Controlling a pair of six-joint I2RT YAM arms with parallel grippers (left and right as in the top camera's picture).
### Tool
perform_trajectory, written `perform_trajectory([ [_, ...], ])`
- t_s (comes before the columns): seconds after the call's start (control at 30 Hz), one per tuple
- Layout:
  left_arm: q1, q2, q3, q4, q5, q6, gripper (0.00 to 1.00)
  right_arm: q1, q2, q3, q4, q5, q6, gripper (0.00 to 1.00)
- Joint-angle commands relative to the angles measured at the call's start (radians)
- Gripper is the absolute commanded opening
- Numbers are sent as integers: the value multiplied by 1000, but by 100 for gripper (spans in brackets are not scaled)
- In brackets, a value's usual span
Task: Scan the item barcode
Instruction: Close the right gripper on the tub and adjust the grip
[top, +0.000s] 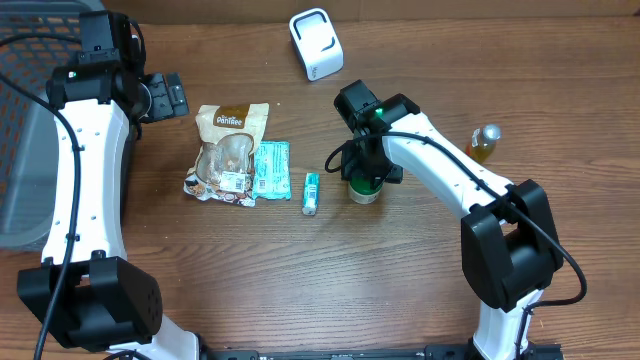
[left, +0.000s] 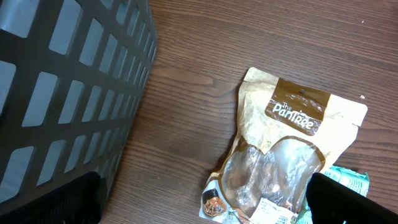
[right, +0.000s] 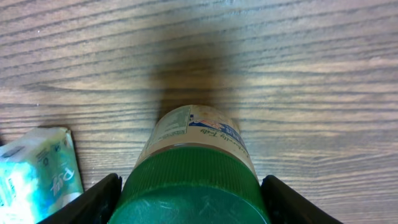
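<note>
The right claw (top: 365, 183) stands over a green-lidded jar (top: 364, 192) that sits upright on the wooden tabletop (top: 400, 280). In the right wrist view the right claw (right: 193, 200) has its two dark fingers (right: 87, 202) set against opposite sides of the jar's green screw lid (right: 193, 186), so it is gripping the jar by the lid. The jar's paper label (right: 196, 132) faces ahead of the claw; its print is too small to read. Just off one finger of this claw lies a teal tissue pack (right: 37, 168).

The left claw (top: 170, 95) hangs wide open with nothing between its fingers (left: 56, 200). Ahead of the left claw (left: 199, 194) and a little to one side lies a Pantree snack pouch (left: 286, 149), flat on the tabletop. On the other side of it stands a dark mesh basket (left: 62, 93).

Between the two claws, nearer the right one, a small green tube (top: 311, 193) lies beside the tissue pack. A white scanner (top: 316, 43) sits well beyond the right claw. A bottle of amber liquid (top: 485, 143) stands on the far side of the right arm.
</note>
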Motion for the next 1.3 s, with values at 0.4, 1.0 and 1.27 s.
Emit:
perform_trajectory([
  [0.4,8,-2,15,0,-13,4,100,-2,6,-3,-32,-154,39,73],
  [1.0,8,-2,15,0,-13,4,100,-2,6,-4,-2,-117,39,100],
  [1.27,8,-2,15,0,-13,4,100,-2,6,-3,39,-117,38,100],
])
